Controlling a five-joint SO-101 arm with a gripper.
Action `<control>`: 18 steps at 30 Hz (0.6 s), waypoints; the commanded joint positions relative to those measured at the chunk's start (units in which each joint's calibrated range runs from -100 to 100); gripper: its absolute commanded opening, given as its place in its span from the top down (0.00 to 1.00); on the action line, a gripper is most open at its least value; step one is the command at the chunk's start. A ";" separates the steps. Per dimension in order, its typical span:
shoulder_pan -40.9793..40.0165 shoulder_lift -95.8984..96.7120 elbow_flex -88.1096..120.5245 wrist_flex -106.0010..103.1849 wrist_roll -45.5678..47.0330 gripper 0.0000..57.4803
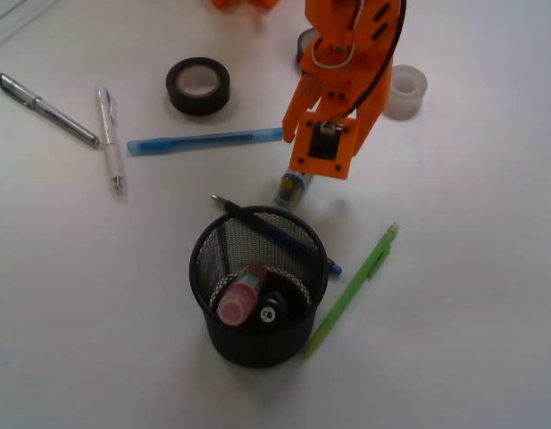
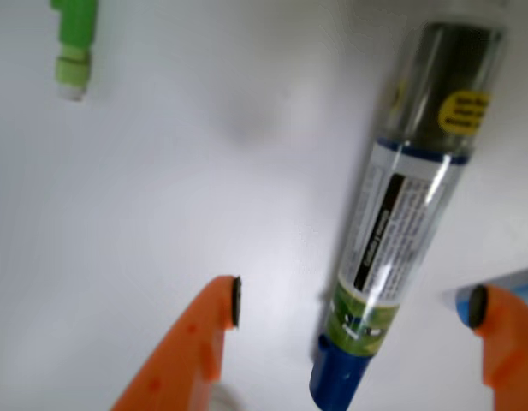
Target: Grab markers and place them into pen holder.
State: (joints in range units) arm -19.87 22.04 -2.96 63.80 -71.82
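You are hovering the hand (image 2: 353, 304), fingers spread wide and holding nothing, over the surface (image 1: 454, 295) with the blue-capped marker (image 2: 392, 231) lying between them, its long axis running from lower centre to upper right of the wrist frame, just above the pen holder (image 1: 257, 284) in the front frame.

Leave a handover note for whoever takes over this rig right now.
Gripper: open, low over the table, jaws either side of the blue marker, not closed on it.
Blue marker: lying on the table just behind the holder, partly hidden under the arm in the front view.
Done: red marker and black marker stand in the holder.
Left: close on the blue marker, lift it and drop it in the holder.
Note: a thin pen lies across the holder's rim; the green pencil lies beside it.
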 commanded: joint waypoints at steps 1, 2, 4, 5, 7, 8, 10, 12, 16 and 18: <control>0.32 1.72 -3.29 -0.90 0.10 0.48; 0.39 2.74 -3.29 -1.25 0.15 0.48; 0.61 3.84 -3.29 -1.60 0.24 0.48; 0.76 4.27 -3.29 -1.60 0.24 0.48; 1.29 4.86 -3.29 -1.60 0.29 0.48; 1.44 5.12 -3.29 -1.60 0.29 0.48; 1.44 5.20 -3.19 -1.60 0.29 0.48; 1.59 5.20 -3.19 -1.60 0.29 0.48; 1.96 5.29 -2.83 -1.68 0.29 0.48; 2.26 5.29 -2.56 -1.68 0.29 0.48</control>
State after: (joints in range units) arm -17.87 27.70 -4.04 62.51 -71.82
